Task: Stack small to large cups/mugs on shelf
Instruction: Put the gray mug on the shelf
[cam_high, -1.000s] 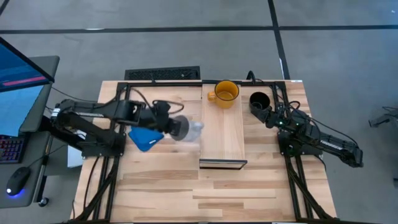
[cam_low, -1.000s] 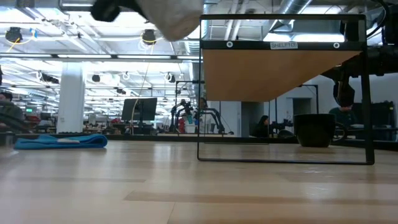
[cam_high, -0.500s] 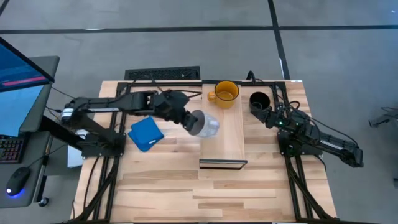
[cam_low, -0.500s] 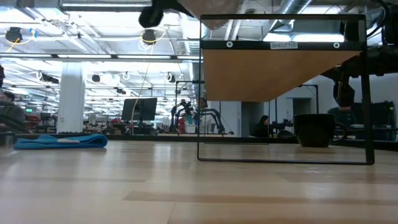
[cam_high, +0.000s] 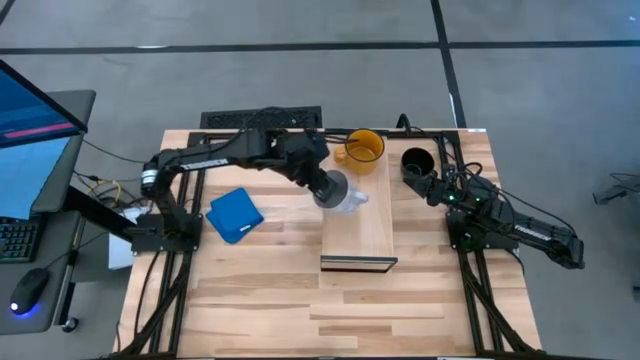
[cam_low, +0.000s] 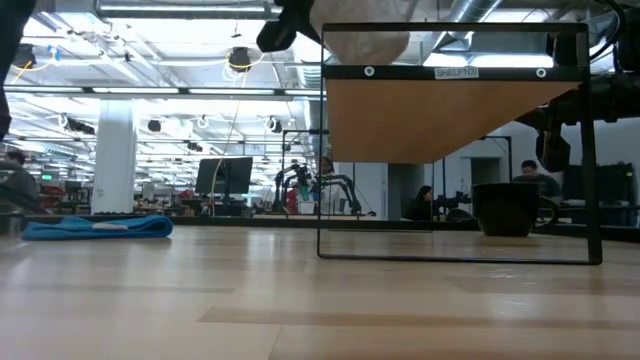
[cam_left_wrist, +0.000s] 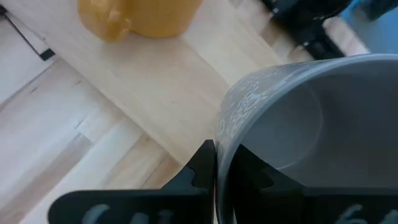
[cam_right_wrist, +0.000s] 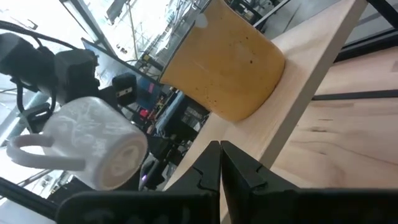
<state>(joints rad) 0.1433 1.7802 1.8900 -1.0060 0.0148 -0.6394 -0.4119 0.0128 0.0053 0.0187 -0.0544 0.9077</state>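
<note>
My left gripper (cam_high: 333, 187) is shut on the light grey mug (cam_high: 347, 197), which hangs in the air over the left edge of the shelf (cam_high: 365, 220); the low view shows the grey mug (cam_low: 365, 42) just above the shelf top (cam_low: 440, 115). The yellow-orange mug (cam_high: 362, 148) stands on its base at the shelf's far end. The black mug (cam_high: 418, 161) stands on the table right of the shelf. My right gripper (cam_high: 428, 185) is shut and is held well above the table just near of the black mug; whether it touches it, I cannot tell. My left gripper pinches the grey mug's wall at the rim (cam_left_wrist: 219, 146), one finger (cam_left_wrist: 252, 174) inside the mug and one finger (cam_left_wrist: 200, 165) outside. It comes from the table's left, slanting down. The mug is lifted clear and lies tipped on its side, its base (cam_right_wrist: 121, 163) toward the right arm.
A flat blue square (cam_high: 234, 215) lies on the table left of the shelf. The shelf's dark frame (cam_low: 590, 150) stands on the tabletop. Bare planks fill the near half of the table (cam_high: 330, 310). People and desks show in the room beyond.
My left gripper has carried the grey mug through the air toward the table's right and slightly far, from beside the blue square to over the shelf's left edge. The mug has stayed lifted and tipped. The right arm has kept still.
</note>
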